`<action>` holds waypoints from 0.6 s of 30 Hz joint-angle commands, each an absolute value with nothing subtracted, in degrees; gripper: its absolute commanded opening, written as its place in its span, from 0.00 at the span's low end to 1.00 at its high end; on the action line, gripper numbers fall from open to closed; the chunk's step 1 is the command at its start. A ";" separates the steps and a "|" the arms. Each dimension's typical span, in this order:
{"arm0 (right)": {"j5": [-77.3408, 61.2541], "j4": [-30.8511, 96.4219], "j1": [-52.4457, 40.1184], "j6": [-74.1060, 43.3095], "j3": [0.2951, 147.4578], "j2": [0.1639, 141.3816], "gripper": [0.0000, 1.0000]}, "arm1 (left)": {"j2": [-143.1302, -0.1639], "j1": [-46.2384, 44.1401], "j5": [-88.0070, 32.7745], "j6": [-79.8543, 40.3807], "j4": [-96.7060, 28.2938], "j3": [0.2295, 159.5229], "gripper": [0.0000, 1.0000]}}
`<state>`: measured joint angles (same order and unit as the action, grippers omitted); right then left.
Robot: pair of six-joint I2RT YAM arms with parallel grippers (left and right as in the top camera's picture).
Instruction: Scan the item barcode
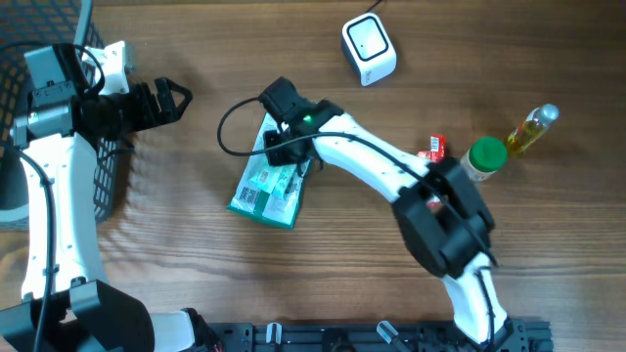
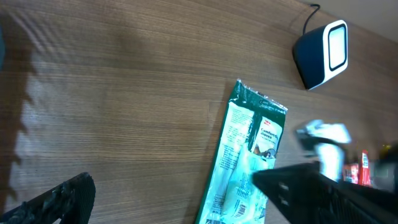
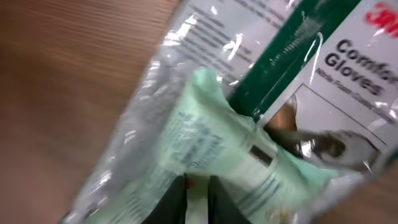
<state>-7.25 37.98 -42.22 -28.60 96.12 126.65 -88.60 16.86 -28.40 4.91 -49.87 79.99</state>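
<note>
Bench entry, scanner [image 1: 369, 49] taken as reference.

- Glove packet [image 1: 264, 191]: lay flat on the wooden table [image 1: 196, 254], left of the scanner and nearer the robot, well apart from it. Green header strip, clear film, printed label face up; "Comfort Gloves" was legible in the right wrist view [image 3: 249, 143].
- Right gripper [image 1: 293, 161]: sat over the packet end nearest the scanner. Fingers were pressed nearly together, with nothing held between them.
- Left gripper [image 1: 181, 98]: far left of the scanner, beyond the packet, clear of everything. Fingers were spread fully, nothing between them. Its camera saw the packet [image 2: 245, 162] and the scanner [image 2: 323, 53] behind it.
- Green-capped jar [image 1: 485, 156], yellow bottle [image 1: 533, 129] and a small red item [image 1: 434, 148]: right of the scanner, nearer the robot.
- Dark mesh basket [image 1: 103, 186]: farthest left of the scanner, under the left arm.
</note>
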 commanded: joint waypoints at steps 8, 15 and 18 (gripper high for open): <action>-6.79 40.66 -42.22 -26.70 99.20 123.24 0.36 | -88.86 16.78 -28.88 5.78 -49.71 80.27 1.00; -0.23 41.80 -39.92 -22.48 97.78 118.83 0.52 | -88.86 16.78 -28.88 5.78 -49.71 80.27 1.00; -0.21 41.12 -39.66 -22.50 95.77 119.59 0.52 | -88.86 16.78 -28.88 5.78 -49.71 80.27 1.00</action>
